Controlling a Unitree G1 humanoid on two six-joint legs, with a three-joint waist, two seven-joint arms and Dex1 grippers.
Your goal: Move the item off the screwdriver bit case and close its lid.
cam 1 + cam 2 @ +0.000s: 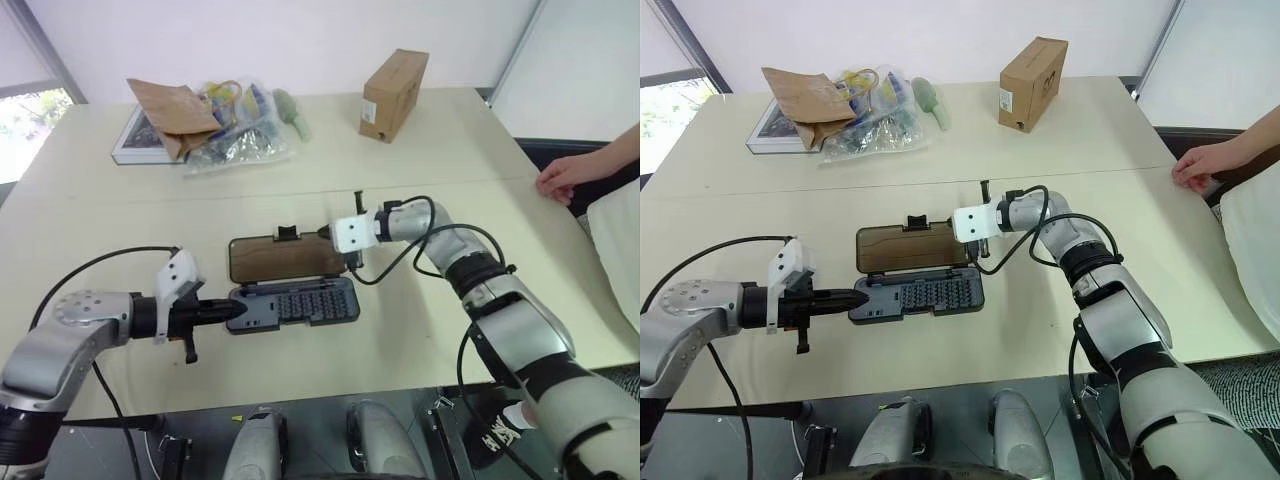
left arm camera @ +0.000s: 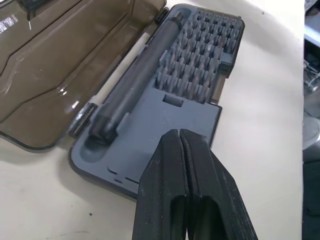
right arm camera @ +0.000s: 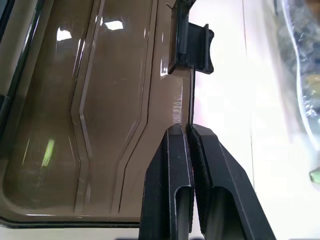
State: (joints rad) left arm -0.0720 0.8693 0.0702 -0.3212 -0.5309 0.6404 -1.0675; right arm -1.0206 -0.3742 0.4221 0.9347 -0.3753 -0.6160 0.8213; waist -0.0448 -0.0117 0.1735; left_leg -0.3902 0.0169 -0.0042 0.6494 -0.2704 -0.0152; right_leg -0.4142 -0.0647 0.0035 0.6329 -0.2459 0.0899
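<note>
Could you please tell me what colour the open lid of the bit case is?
Translucent smoky brown lid, seen best in the right wrist view.

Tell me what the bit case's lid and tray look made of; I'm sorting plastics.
Lid: likely smooth, glossy, translucent brown plastic; lamp glints show on its moulded ribs. Tray: probably matte slate-grey moulded plastic; no shine, with finely formed bit slots.
</note>
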